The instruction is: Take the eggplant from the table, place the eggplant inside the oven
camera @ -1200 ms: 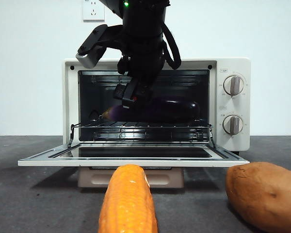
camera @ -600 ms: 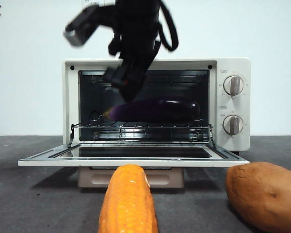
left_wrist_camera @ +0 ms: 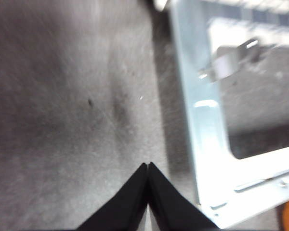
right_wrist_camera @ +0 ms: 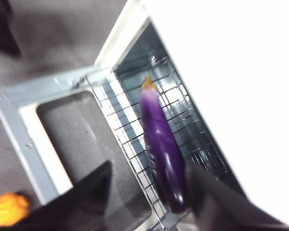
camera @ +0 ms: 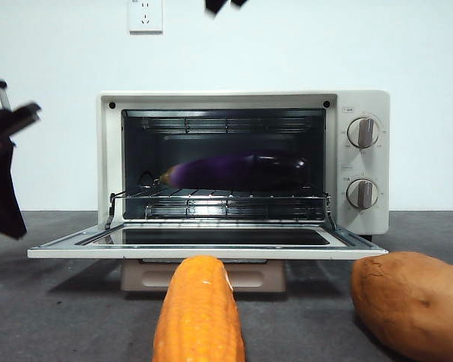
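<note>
The dark purple eggplant [camera: 238, 171] lies lengthwise on the wire rack inside the cream-white oven [camera: 362, 162], whose door [camera: 204, 245] hangs open and flat. In the right wrist view the eggplant [right_wrist_camera: 164, 151] rests alone on the rack, below my right gripper [right_wrist_camera: 149, 168], which is open and holds nothing. From the front, only black tips of that arm [camera: 223, 4] show at the top edge. My left gripper [left_wrist_camera: 148, 167] is shut and empty over the grey table [left_wrist_camera: 67, 106], beside the door's left corner [left_wrist_camera: 207, 144]. It shows at the left edge [camera: 4, 162] in the front view.
An orange-yellow corn cob [camera: 198, 313] lies on the table in front of the oven door. To its right sits a brown sweet potato [camera: 411, 302]. The corn [right_wrist_camera: 7, 207] also shows in the right wrist view.
My right gripper has let go of the eggplant and risen out of the oven to the top edge. The eggplant stays on the rack. My left arm has come in at the left edge.
</note>
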`<state>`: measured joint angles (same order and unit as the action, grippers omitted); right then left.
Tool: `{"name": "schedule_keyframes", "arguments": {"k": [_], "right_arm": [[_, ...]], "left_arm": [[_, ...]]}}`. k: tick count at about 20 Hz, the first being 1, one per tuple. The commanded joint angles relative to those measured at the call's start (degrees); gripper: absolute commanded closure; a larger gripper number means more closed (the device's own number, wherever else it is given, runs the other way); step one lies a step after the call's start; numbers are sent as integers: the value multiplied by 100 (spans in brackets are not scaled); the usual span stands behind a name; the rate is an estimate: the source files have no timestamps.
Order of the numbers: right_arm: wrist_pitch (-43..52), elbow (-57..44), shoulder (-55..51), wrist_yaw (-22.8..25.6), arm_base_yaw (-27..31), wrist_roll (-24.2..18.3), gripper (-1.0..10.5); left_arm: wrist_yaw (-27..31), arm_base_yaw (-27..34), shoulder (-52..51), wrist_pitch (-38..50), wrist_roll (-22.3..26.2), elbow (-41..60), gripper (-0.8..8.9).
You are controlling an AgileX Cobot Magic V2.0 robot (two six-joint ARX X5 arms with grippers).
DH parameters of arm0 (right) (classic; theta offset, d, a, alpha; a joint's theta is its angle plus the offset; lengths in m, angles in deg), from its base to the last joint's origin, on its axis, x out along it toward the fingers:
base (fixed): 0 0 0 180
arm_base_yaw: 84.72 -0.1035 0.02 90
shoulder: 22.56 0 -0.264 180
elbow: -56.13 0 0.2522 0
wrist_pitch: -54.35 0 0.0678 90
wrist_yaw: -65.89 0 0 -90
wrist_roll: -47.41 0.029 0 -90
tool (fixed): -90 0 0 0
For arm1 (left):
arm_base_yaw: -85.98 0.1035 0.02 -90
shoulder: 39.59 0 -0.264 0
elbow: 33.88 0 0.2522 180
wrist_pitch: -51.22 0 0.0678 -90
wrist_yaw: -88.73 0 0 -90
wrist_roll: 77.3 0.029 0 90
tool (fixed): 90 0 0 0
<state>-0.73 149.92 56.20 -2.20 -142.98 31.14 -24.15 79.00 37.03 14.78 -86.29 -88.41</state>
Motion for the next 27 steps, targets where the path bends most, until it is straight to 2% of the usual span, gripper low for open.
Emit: {"name": "schedule_keyframes", "arguments": {"k": [1, 5, 10, 27], "right_arm": [[-94, 66, -295, -24, -122, 289, 797], [-245, 66, -772, -118, -168, 518, 875], [-367, 66, -1239, -116, -173, 540, 939], [-470, 66, -2087, -111, -173, 627, 941]], "left_arm": [[-181, 0, 378, 136, 109, -33, 808], [-332, 0, 752, 168, 247, -33, 808], [-787, 0, 1051, 181, 391, -33, 808], [-2221, 2, 1740, 522, 708, -35, 808]]}}
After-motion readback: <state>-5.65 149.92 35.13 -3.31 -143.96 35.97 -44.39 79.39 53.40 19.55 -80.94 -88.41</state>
